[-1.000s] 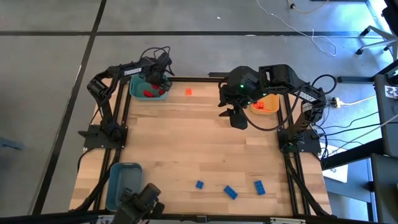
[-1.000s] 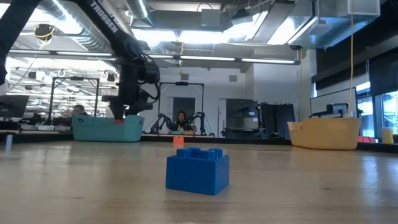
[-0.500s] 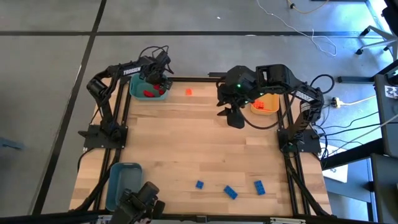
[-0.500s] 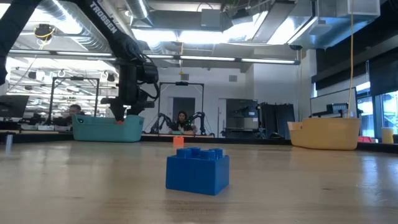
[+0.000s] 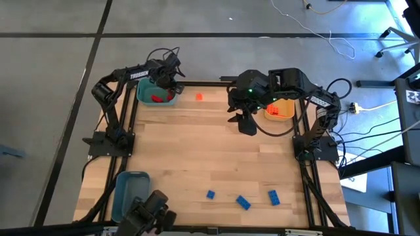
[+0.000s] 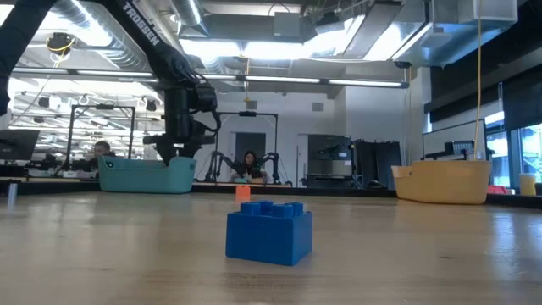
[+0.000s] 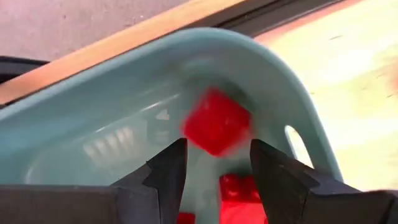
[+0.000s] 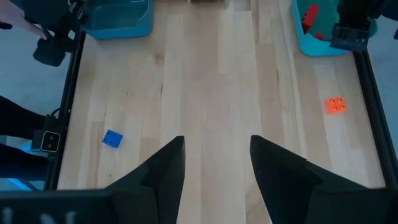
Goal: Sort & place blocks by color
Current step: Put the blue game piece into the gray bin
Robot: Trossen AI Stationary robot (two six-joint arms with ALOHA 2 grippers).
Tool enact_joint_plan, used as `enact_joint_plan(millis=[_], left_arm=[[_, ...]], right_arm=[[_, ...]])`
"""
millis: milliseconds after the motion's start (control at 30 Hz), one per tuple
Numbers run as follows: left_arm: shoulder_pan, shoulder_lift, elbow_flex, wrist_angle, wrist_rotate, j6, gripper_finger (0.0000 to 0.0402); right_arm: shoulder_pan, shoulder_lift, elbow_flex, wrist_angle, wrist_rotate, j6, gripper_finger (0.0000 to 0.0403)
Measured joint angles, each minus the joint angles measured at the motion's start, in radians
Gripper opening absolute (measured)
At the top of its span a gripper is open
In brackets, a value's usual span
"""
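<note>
The wooden worktop (image 5: 210, 157) carries three bins, and the teal bin (image 5: 146, 97) at its far left corner serves as the landmark. A grey-blue bin (image 5: 126, 190) sits at the near left corner, straight down the left edge from the teal bin. A yellow-orange bin (image 5: 281, 110) stands at the far right corner, across from the teal bin.

The right tool (image 5: 247, 124) hangs over bare wood beside the yellow-orange bin, its fingers spread and empty. The left tool (image 7: 214, 186) hovers over the teal bin, fingers spread with nothing between them; a blurred red block (image 7: 216, 121) shows just beyond its fingertips, above other red blocks (image 5: 156, 98) in the bin.

An orange block (image 5: 199, 97) lies just right of the teal bin. Three blue blocks (image 5: 243, 202) lie well apart from it, along the near edge.
</note>
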Motion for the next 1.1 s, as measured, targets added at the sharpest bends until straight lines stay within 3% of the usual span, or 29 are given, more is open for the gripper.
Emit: enact_joint_plan(millis=[200,333,600,800,933,1100], left_arm=[[0.001,0.000,0.000,-0.023,0.027,0.001,0.0169],[0.001,-0.020,0.000,-0.061,0.099,0.005,0.0169],[-0.011,-0.209,0.000,-0.094,0.118,0.034,0.0169],[-0.074,-0.404,0.000,-0.107,0.182,0.067,0.0169],[-0.146,-0.513,0.000,-0.107,0.240,0.114,0.0169],[-0.246,-0.611,0.000,-0.106,0.258,0.114,0.0169]], right_arm=[[0.000,0.000,0.000,0.001,0.000,0.000,0.0181],[0.000,0.000,0.000,0.001,0.000,-0.004,0.0181],[0.000,0.000,0.000,-0.006,0.000,0.011,0.0181],[-0.003,0.000,0.000,-0.132,0.001,0.224,0.0181],[-0.004,0.002,-0.017,-0.125,0.001,0.426,0.0181],[0.005,-0.005,-0.049,-0.117,-0.012,0.522,0.0181]])
